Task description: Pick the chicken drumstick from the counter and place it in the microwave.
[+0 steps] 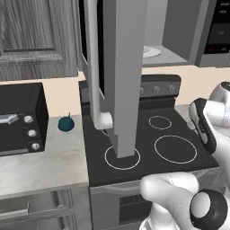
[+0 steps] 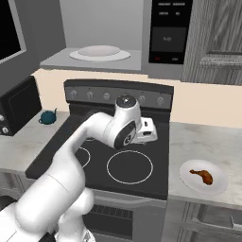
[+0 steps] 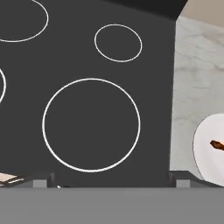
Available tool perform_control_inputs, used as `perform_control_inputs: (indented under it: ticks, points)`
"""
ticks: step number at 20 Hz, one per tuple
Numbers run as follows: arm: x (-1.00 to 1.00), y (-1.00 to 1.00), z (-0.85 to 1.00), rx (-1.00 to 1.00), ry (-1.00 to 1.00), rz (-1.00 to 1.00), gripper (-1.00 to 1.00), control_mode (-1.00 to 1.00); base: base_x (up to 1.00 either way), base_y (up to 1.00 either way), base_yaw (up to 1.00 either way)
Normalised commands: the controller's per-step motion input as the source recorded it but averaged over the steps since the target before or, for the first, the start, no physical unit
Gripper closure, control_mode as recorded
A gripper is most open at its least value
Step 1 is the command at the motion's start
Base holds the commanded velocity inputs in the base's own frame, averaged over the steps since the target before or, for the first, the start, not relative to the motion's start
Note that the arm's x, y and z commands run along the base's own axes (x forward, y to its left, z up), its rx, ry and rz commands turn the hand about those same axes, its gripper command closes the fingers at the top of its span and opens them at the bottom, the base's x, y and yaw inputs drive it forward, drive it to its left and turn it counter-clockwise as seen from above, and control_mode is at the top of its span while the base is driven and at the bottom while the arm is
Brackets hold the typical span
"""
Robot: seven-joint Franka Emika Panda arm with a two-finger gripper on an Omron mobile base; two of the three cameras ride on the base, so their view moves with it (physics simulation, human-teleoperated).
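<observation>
The claw (image 2: pixel 150 131) hung over the black stovetop (image 2: pixel 137 163) above its large front ring, holding nothing — its fingertips (image 3: pixel 41 180) stood wide apart. To its right, on the bench (image 2: pixel 198 142), the chicken drumstick (image 2: pixel 202 175) lay on a white plate (image 2: pixel 215 186) near the front edge. Above, the microwave (image 2: pixel 101 59) stood open — white tray (image 2: pixel 100 53) inside.

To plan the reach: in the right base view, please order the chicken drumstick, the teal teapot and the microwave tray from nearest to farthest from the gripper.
1. chicken drumstick, on the white plate, right of the gripper.
2. microwave tray, above and behind.
3. teal teapot, far left on the counter.
</observation>
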Motion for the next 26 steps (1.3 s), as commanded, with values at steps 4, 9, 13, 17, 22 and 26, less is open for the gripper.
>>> perform_control_inputs:
  ticks: [4,9,13,17,22,26]
  points:
    - [0.01,-1.0,-0.16,-0.08,0.18,0.0,-1.0,-1.0,0.0,0.0,0.0]
    - [0.05,-1.0,-0.04,-0.02,0.23,0.0,-1.0,-1.0,0.0,0.0,0.0]
    - [-0.09,-1.0,-0.22,0.07,0.11,-0.01,-1.0,-1.0,0.0,0.0,0.0]
    - [-0.07,-1.0,-0.26,0.01,0.0,-0.06,-1.0,-1.0,0.0,0.0,0.0]
    - [0.0,-1.0,-0.18,0.01,0.0,-0.05,-1.0,-1.0,0.0,0.0,0.0]
    - [0.05,-0.87,-0.2,0.01,0.0,-0.01,-1.0,-1.0,0.0,0.0,0.0]
